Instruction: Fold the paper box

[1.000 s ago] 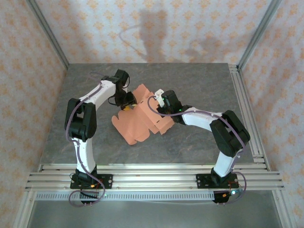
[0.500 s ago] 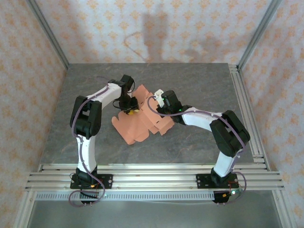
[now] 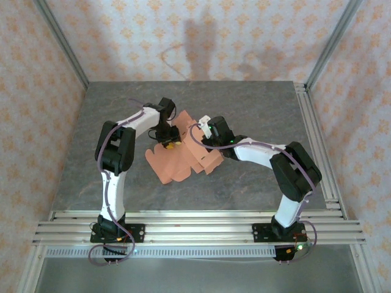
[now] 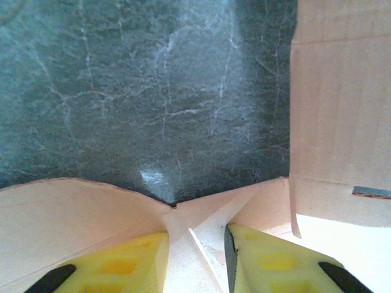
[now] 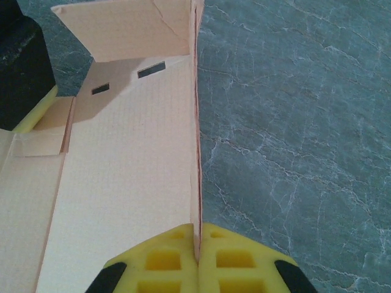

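**Paper box (image 3: 178, 163) lies part-folded at mid worktop (image 3: 256, 104), between the two arms.**
You will find the right jaws closed tight, pinching an edge panel of the card. The left jaws stand partly open at its far-left side, one pad on each side of a raised fold.

Your overhead view is bright and evenly lit; soft arm shadows fall on the back wall (image 3: 201, 36). In the left wrist view, glare spots the table (image 4: 153, 177), the left fingers (image 4: 122, 268) blur, and the paper box (image 4: 333, 110) washes out white at lower right.
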Motion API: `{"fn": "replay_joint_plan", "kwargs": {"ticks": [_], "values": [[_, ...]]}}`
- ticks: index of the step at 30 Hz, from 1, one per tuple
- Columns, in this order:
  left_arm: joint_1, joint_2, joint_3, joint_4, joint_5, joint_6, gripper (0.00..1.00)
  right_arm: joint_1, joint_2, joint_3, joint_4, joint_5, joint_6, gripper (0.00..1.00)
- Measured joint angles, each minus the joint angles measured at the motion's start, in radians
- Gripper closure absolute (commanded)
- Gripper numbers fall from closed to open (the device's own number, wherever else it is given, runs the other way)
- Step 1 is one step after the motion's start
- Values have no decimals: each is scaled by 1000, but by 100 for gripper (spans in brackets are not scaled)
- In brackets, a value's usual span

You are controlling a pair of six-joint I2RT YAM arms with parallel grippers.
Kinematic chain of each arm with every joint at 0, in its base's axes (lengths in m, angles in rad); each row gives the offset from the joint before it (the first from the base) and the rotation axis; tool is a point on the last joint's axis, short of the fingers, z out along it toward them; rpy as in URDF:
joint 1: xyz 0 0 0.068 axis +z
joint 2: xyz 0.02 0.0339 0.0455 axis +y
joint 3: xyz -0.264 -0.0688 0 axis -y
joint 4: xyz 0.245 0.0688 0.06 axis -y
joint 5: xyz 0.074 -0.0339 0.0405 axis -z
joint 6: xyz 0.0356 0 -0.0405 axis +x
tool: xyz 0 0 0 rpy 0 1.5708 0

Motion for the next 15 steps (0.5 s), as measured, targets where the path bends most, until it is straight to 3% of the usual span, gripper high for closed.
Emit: {"fn": "replay_joint_plan", "kwargs": {"ticks": [8, 10, 15], "values": [[0, -206, -51, -2, -112, -17, 39, -10, 20, 95, -111, -16, 11, 100], [0, -277, -55, -1, -158, -11, 27, -27, 35, 134, -155, -48, 33, 100], [0, -407, -92, 28, -259, 48, 10, -73, 92, 235, -310, -82, 75, 100]]}}
